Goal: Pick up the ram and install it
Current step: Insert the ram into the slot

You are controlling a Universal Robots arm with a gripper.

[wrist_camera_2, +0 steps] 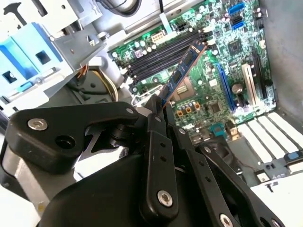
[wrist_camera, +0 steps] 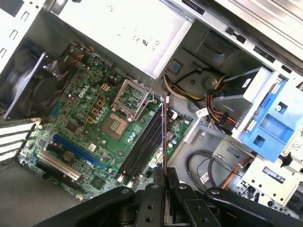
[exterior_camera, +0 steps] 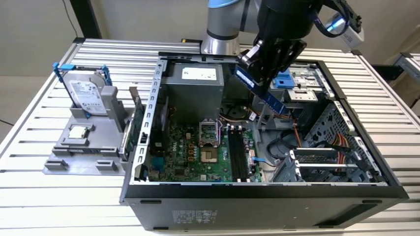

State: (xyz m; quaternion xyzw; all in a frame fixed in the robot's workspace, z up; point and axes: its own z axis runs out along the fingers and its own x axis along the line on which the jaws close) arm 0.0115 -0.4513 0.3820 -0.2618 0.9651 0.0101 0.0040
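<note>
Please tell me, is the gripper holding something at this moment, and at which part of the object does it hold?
Yes. The gripper holds the ram, clamped near its middle; both ends of the stick jut out free above the open computer case.

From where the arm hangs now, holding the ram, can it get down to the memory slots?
Probably yes. The gripper holds the ram above the open case, and the memory slots lie bare beneath it. The nearby cables sit off to one side.
</note>
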